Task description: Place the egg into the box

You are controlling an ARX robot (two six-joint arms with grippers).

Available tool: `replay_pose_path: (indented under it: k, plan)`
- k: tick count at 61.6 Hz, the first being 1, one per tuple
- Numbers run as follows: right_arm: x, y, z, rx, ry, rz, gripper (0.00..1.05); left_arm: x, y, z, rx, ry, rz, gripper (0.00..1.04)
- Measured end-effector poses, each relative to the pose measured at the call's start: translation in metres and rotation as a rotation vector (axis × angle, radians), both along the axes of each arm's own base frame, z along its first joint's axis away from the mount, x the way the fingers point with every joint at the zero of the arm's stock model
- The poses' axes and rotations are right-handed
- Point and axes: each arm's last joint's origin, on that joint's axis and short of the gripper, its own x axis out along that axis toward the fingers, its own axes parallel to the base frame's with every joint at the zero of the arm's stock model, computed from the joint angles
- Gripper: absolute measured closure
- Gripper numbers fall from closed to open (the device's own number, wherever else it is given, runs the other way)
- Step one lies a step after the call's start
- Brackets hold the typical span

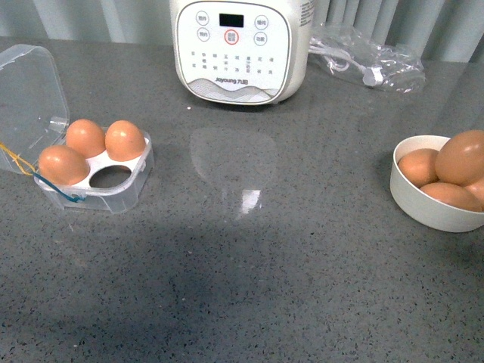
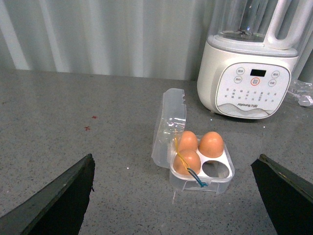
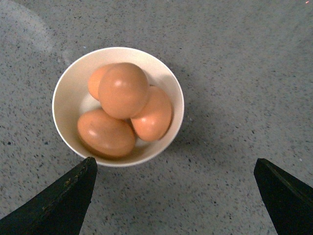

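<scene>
The clear plastic box (image 1: 125, 189) stands at the left of the counter with its lid (image 1: 26, 94) open. It holds three brown eggs; its front right slot (image 1: 112, 176) is empty. The box also shows in the left wrist view (image 2: 222, 178). The top egg (image 3: 123, 89) of several lies in a white bowl (image 3: 63, 88), at the right edge in the front view (image 1: 423, 204). My left gripper (image 2: 173, 200) is open and empty, above the counter short of the box. My right gripper (image 3: 173, 200) is open and empty above the bowl. Neither arm shows in the front view.
A white Joyoung soy-milk maker (image 1: 240, 47) stands at the back centre. A clear plastic bag with a cable (image 1: 367, 57) lies at the back right. The grey speckled counter (image 1: 249, 280) spreads between box and bowl.
</scene>
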Motion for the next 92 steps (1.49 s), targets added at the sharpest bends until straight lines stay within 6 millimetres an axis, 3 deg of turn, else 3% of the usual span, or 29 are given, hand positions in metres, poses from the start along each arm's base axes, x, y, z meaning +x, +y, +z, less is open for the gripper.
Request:
replay_pose_path:
  k: [16,27,38,49,68,73,84,92]
  plan:
    - [0.068,0.012,0.018,0.066,0.162,-0.008,0.07,0.0,0.0,0.0,0.0,0.0,0.0,0.07]
    - [0.094,0.025,0.011,0.072,0.22,-0.004,0.07,0.0,0.0,0.0,0.0,0.0,0.0,0.07]
    - [0.1,0.038,-0.012,0.073,0.286,-0.009,0.07,0.0,0.0,0.0,0.0,0.0,0.0,0.07]
    - [0.102,0.039,-0.018,0.073,0.3,-0.028,0.08,0.0,0.0,0.0,0.0,0.0,0.0,0.07]
    - [0.101,0.039,-0.018,0.072,0.314,-0.051,0.53,0.0,0.0,0.0,0.0,0.0,0.0,0.07]
    - [0.1,0.039,-0.018,0.069,0.314,-0.054,0.6,0.0,0.0,0.0,0.0,0.0,0.0,0.07]
    - [0.096,0.042,-0.006,0.065,0.277,-0.028,0.62,0.0,0.0,0.0,0.0,0.0,0.0,0.07]
    - [0.089,0.05,0.019,0.069,0.18,0.062,0.62,0.0,0.0,0.0,0.0,0.0,0.0,0.07]
